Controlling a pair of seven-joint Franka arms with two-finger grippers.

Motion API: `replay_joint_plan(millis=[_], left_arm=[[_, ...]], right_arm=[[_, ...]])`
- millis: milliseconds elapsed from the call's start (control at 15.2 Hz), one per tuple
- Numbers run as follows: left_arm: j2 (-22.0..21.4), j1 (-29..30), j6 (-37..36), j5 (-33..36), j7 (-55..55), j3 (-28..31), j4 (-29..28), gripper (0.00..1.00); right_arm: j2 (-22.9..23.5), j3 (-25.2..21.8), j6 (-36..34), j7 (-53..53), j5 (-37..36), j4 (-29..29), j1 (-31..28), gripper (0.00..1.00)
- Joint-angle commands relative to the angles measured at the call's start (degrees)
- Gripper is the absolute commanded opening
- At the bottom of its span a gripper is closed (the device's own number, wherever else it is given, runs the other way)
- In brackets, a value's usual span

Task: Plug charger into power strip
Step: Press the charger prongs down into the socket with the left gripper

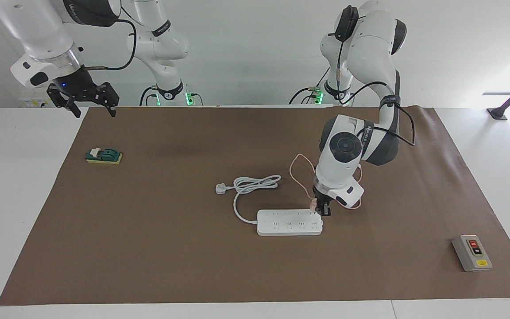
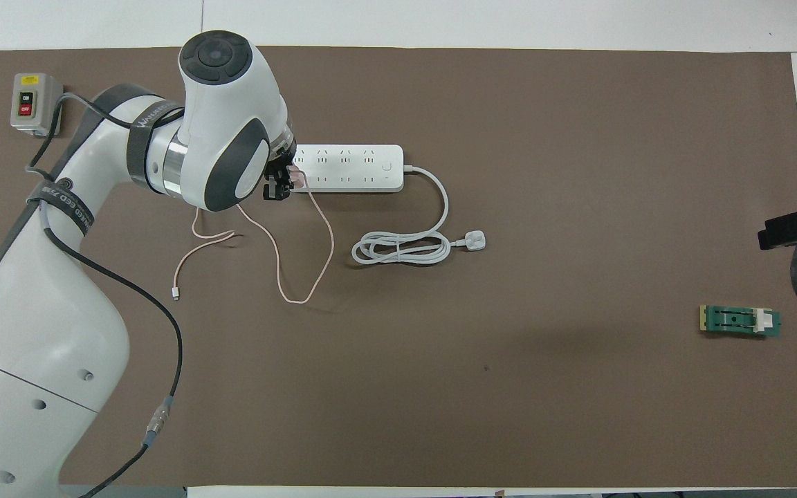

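Pinching the pale-pink charger (image 1: 313,204) over the power strip (image 1: 289,222) at its end toward the left arm's side, the left gripper (image 1: 323,212) hangs low (pink cable (image 2: 301,277) trailing on the brown mat (image 1: 171,248)); the right gripper (image 1: 90,107) waits, fingers spread, over the mat's edge.

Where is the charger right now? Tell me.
The charger is shut in the left gripper, over the power strip's end toward the left arm's end of the table.
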Motion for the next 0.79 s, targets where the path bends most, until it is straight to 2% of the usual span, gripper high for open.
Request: replay_joint_plan(millis=[0,726], left_arm=[[0.0,1.6,-1.1,-1.8,2.6,-0.8,1.4,0.00],[0.4,1.4,3.8,-1.9,2.3,-0.1,1.1,0.00]], right_arm=[[0.3,0.4,-0.5,0.0,0.1,0.7,-1.0,1.00],[-0.1,0.5,-0.6,-0.1,0.0,0.1,-0.4,1.00]])
